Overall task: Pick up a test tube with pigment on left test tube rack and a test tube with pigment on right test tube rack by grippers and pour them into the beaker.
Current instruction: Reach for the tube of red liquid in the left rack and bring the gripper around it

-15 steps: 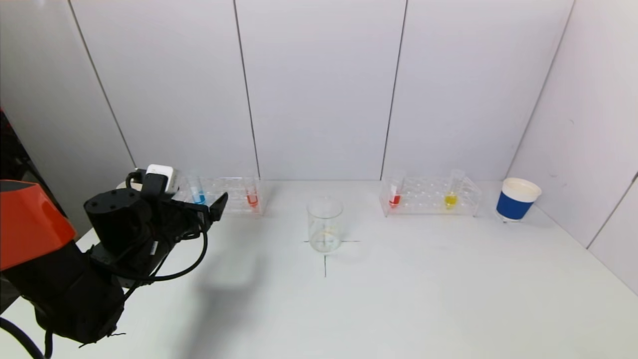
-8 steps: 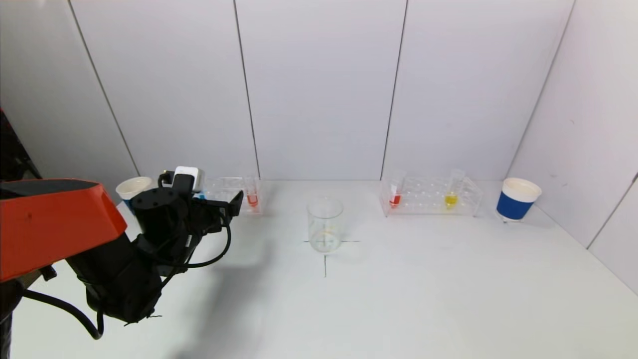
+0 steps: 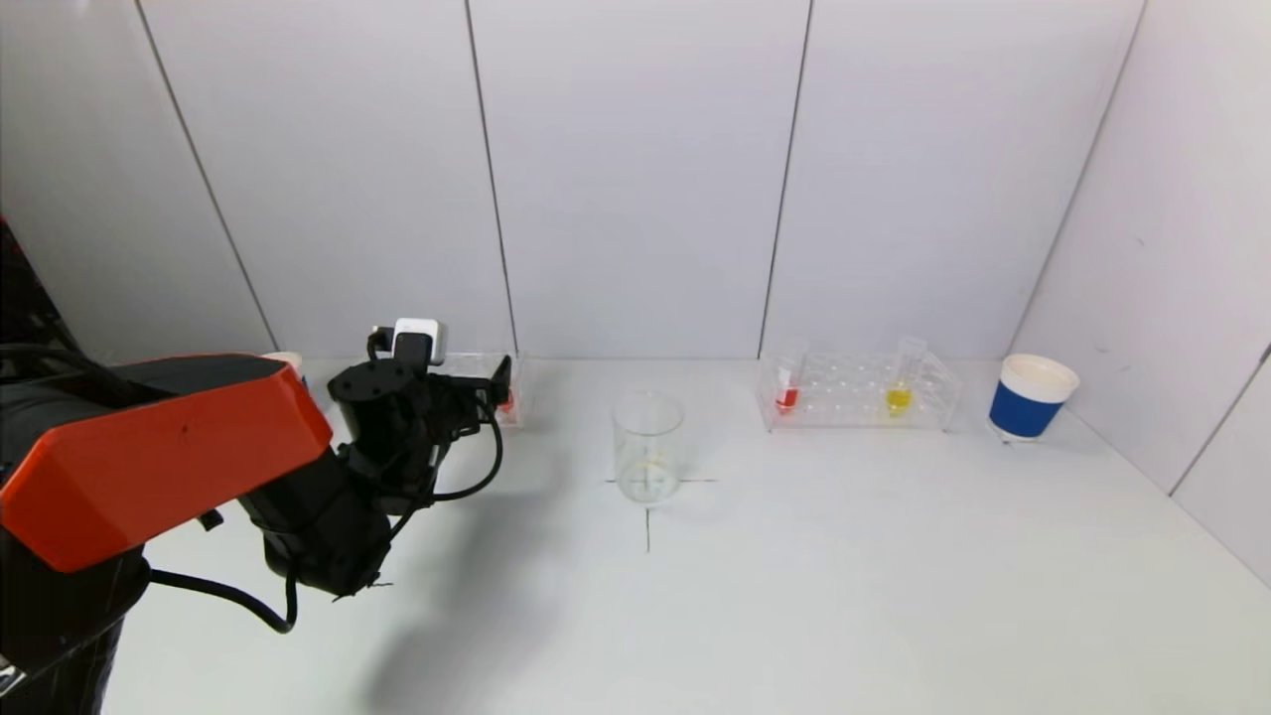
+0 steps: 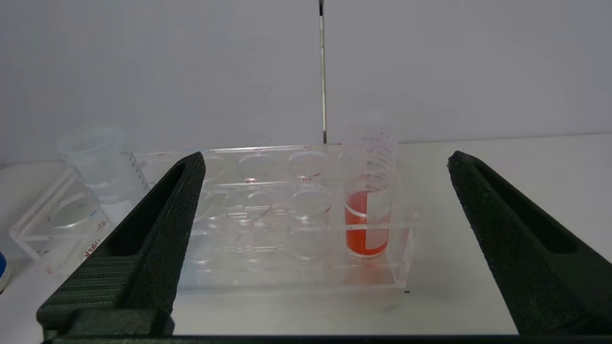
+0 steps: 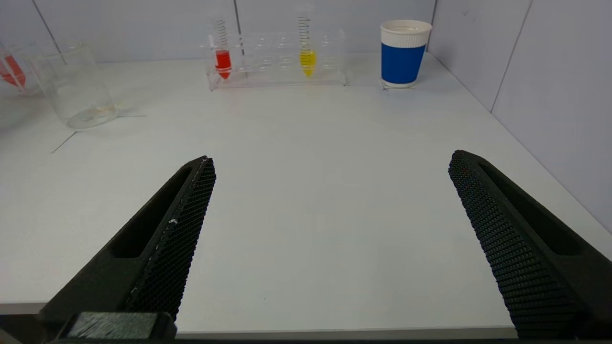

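The left rack (image 4: 287,282) is clear plastic and holds a tube of red pigment (image 4: 367,215) at its end nearest the beaker. My left gripper (image 4: 326,156) is open just in front of this rack, with the red tube between the lines of its fingers and not touched. In the head view the left gripper (image 3: 496,382) covers most of the rack, and the red tube (image 3: 506,401) peeks out beside it. The glass beaker (image 3: 647,447) stands mid-table. The right rack (image 3: 859,392) holds a red tube (image 3: 786,397) and a yellow tube (image 3: 898,397). My right gripper (image 5: 332,160) is open and empty near the table's front edge.
A blue paper cup (image 3: 1031,397) stands right of the right rack. Another paper cup (image 3: 283,358) shows behind my left arm. A second clear tube (image 4: 103,162) leans at the far end of the left rack. Walls close the back and right.
My left arm has moved forward and to the right, bringing its open gripper up to the red-tube end of the left rack. It now hides the blue tube.
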Robot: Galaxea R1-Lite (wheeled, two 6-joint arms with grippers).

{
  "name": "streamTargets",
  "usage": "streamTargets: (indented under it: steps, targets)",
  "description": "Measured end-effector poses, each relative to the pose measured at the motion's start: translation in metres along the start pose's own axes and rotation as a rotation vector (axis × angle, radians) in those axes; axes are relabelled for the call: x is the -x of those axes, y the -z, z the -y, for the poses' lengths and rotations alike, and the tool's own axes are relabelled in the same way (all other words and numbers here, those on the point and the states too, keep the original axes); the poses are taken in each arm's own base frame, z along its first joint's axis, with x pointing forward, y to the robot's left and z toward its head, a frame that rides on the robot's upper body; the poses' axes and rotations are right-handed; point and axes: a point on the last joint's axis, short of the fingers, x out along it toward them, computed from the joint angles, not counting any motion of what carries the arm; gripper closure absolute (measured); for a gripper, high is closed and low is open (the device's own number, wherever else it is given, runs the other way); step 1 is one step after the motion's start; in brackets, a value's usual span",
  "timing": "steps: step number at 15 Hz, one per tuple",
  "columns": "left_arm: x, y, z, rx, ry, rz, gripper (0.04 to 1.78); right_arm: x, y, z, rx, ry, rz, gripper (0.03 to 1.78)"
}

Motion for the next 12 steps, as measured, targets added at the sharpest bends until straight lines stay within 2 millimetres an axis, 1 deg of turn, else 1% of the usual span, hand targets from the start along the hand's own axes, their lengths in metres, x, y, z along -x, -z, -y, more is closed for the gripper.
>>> streamTargets:
  steps: [2, 6, 12]
  targets:
    - [-0.007, 0.001, 0.006, 0.005, 0.009, 0.017, 0.05, 0.000, 0.000, 0.000, 0.000, 0.000, 0.000, 0.04]
    - [-0.019, 0.006, 0.012, 0.005, 0.025, 0.022, 0.05, 0.000, 0.000, 0.000, 0.000, 0.000, 0.000, 0.04]
    - [-0.025, 0.017, 0.013, 0.002, 0.059, 0.005, 0.05, 0.000, 0.000, 0.000, 0.000, 0.000, 0.000, 0.04]
